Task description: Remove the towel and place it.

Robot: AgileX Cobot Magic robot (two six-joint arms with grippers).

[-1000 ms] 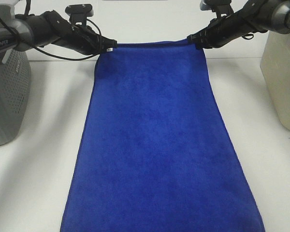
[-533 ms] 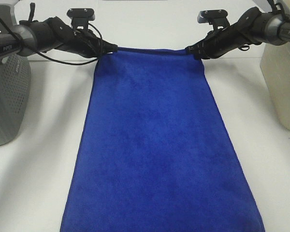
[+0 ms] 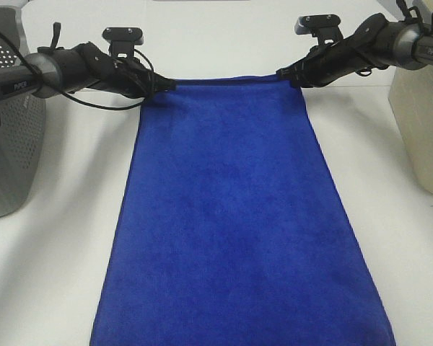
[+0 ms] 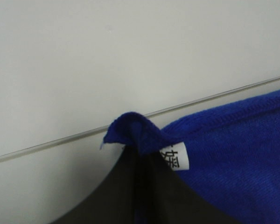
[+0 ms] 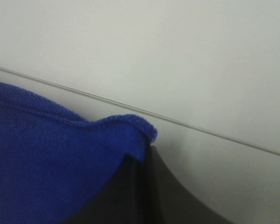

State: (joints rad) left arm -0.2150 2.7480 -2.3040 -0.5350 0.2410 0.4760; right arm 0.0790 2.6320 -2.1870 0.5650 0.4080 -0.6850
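Your left claw (image 3: 166, 83) is pinching the far left corner of the towel (image 3: 234, 216), jaws closed on the cloth beside its white tag (image 4: 175, 157). Your right claw (image 3: 285, 73) is clamping the far right corner the same way. The towel is lying flat along the white counter (image 3: 65, 252), its near end running out of view. The wrist cameras are showing the blue towel edge at the dark jaw bases.
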